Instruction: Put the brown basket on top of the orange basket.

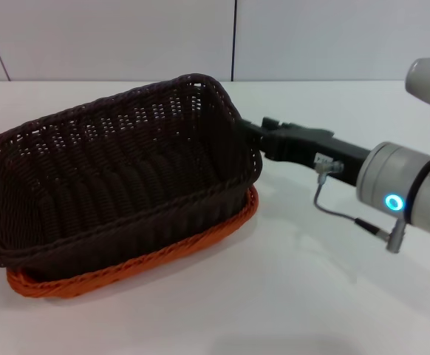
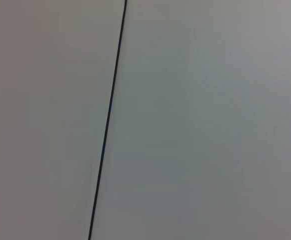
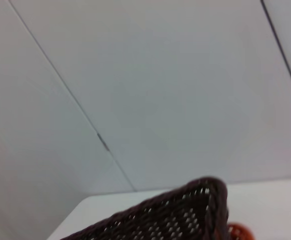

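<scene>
The brown basket [image 1: 111,170] rests nested in the orange basket [image 1: 163,255], near the table's left side in the head view. Only the orange rim shows, along the front and the right end. My right gripper [image 1: 246,129] reaches in from the right and meets the brown basket's right-hand rim; dark basket weave hides how it stands there. In the right wrist view, a corner of the brown basket [image 3: 170,217] shows close by, with a bit of the orange basket [image 3: 240,232] beside it. My left gripper is out of view.
The white table [image 1: 311,296] stretches bare to the right and front of the baskets. A white panelled wall [image 1: 126,37] with dark seams stands behind. A thin cable [image 1: 333,214] loops under the right wrist.
</scene>
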Robot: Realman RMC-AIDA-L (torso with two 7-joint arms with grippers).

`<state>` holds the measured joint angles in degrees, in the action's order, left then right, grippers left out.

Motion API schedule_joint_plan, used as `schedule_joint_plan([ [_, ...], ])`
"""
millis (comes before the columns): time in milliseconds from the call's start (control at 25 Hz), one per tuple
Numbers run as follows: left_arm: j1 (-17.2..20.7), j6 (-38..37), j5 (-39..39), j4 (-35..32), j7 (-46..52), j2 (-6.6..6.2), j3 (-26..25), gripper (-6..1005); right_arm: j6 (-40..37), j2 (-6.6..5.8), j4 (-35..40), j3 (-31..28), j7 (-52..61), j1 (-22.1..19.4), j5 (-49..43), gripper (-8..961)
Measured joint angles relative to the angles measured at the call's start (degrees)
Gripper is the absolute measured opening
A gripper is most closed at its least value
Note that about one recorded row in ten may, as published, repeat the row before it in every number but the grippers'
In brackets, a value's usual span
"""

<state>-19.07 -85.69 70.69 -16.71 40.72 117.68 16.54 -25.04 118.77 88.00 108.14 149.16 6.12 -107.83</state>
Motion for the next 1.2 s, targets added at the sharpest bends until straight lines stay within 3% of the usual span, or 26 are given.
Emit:
schedule_joint_plan([
  [360, 1.9, -5.2, -1.2, 2.4, 0.8, 0.13, -1.7, 112, 0.7, 0.07, 6.8, -11.8, -11.3, -3.3, 0.5, 506],
  [560, 3.3, -8.3, -3.4, 3.7, 3.0, 0.16, -2.0, 113, 7.0, 0.04, 6.1, -16.7, -21.8, -2.5, 0.3, 506],
  [720, 4.4, -9.9, -4.0, 3.9, 3.7, 0.18, -2.0, 113, 21.9, 0.05, 1.0, -16.3, -28.4, -0.4, -0.1, 507],
  [880, 5.5, -10.4, -4.5, 4.4, 3.8, 0.27, -2.1, 113, 40.1, -0.04, -6.8, -14.1, -23.6, 1.9, -4.6, 507],
  [1200, 5.9, -12.0, -5.5, 4.9, 3.4, 0.26, -2.1, 113, 69.5, 0.03, -33.3, -10.7, 12.8, 7.0, -31.2, 507],
])
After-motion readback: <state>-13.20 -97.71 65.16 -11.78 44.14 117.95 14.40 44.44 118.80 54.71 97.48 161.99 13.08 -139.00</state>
